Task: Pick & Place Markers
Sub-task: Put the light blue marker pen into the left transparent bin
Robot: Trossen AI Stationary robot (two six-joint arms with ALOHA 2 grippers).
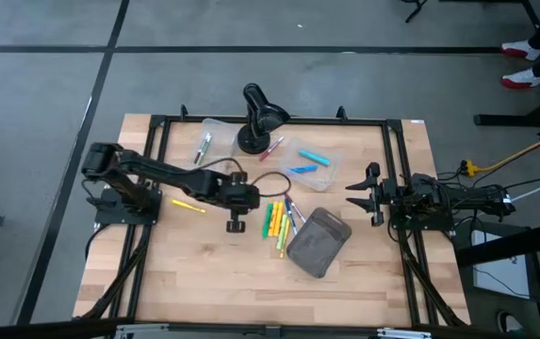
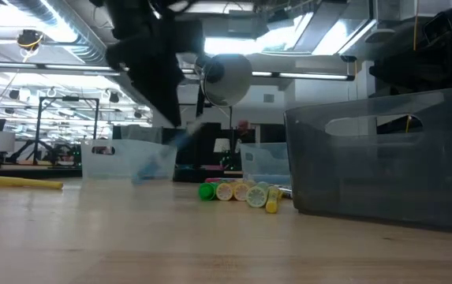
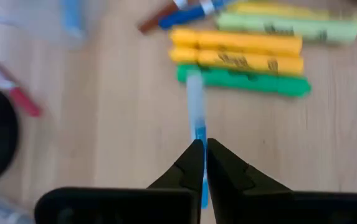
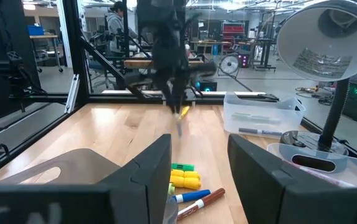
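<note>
Left gripper (image 3: 199, 152) pinched tight on a blue marker (image 3: 195, 106), lifted above the marker pile (image 1: 279, 221) for transfer; right gripper (image 1: 362, 195) parked open at table edge.

A pale-blue marker (image 3: 196, 112) in dark fingers (image 3: 187, 168), yellow markers (image 3: 235, 51) and a green marker (image 3: 247, 81) below, grey bin (image 1: 318, 242), black lamp (image 1: 258, 115), light wooden table (image 1: 213, 273).
</note>
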